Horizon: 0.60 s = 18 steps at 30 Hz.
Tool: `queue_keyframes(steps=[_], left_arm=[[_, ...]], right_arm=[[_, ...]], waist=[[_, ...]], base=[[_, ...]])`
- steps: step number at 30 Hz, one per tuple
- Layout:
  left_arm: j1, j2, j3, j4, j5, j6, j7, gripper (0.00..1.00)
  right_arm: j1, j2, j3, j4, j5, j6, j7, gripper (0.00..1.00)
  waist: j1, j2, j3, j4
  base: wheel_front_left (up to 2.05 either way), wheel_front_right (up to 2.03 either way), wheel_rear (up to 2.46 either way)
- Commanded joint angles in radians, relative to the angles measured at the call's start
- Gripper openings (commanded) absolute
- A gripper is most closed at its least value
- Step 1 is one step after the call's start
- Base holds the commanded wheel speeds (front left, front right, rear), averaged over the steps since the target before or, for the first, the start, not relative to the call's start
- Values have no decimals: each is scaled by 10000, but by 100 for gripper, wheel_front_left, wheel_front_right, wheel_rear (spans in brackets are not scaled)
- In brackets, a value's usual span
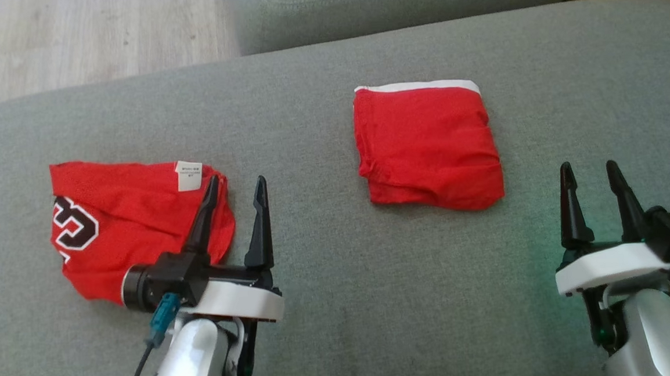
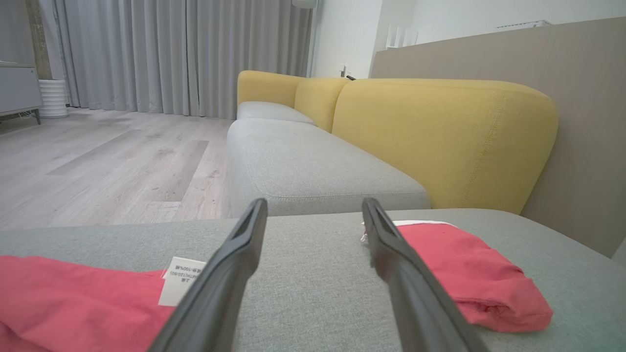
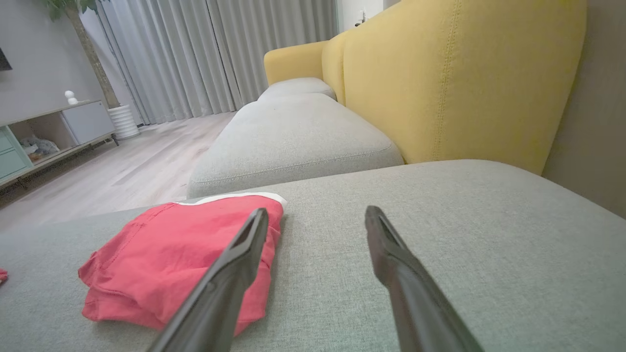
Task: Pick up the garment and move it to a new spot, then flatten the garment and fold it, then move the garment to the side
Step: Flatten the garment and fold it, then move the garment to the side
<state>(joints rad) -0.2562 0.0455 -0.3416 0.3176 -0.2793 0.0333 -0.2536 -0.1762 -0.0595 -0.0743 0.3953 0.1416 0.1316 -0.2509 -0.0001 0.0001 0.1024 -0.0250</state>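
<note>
Head view: the folded red garment point(image 1: 428, 147) lies flat on the grey sofa cushion point(image 1: 330, 304), ahead of the right claw point(image 1: 588, 166) and to its left, apart from its fingers. It is a neat, roughly square bundle with a white trim point(image 1: 422, 85) along its far edge. The right claw is released and empty. The left claw point(image 1: 237, 182) is released too, its left finger over the edge of a crumpled red jersey point(image 1: 133, 218) bearing a black-and-white number and a white label point(image 1: 189, 175).

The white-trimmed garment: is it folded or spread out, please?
Folded: the garment is a compact rectangle, with stacked layers showing along its edge.
</note>
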Motion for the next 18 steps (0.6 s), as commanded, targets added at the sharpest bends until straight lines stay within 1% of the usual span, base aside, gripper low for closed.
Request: queue_keyframes(steps=[1, 7, 8, 9, 11, 14, 18], left_arm=[[-230, 55, 421, -377, 103, -78, -82, 100], [-376, 50, 341, -421, 128, -141, -82, 100], [-427, 50, 301, -434, 122, -145, -82, 100], [-480, 50, 260, -447, 122, -145, -82, 100], [-598, 49, 184, -477, 113, -133, -82, 100], [-796, 49, 53, -518, 88, -119, -82, 100], [-1125, 48, -135, -572, -1, -74, -82, 100]], right_arm=[[-322, 63, 183, -459, -81, -9, -107, 100], [-579, 88, 276, -633, 64, -9, -108, 100], [-681, 89, 297, -604, 204, -9, -108, 24], [-825, 89, 307, -584, 323, -9, -108, 0], [-1181, 90, 378, -493, 360, -9, -98, 0], [-1852, 91, 430, -260, 119, -9, 0, 0], [-2892, 91, 375, 392, -215, -9, 298, 0]], waist=[[1, -1, 144, 14], [1, -1, 585, 204], [1, -1, 697, 269], [1, -1, 813, 341], [1, -1, 1066, 498], [1, -1, 1470, 785], [1, -1, 1984, 1219]], base=[[0, 0, 0], [0, 0, 0], [0, 0, 0], [0, 0, 0], [0, 0, 0], [0, 0, 0], [0, 0, 0]])
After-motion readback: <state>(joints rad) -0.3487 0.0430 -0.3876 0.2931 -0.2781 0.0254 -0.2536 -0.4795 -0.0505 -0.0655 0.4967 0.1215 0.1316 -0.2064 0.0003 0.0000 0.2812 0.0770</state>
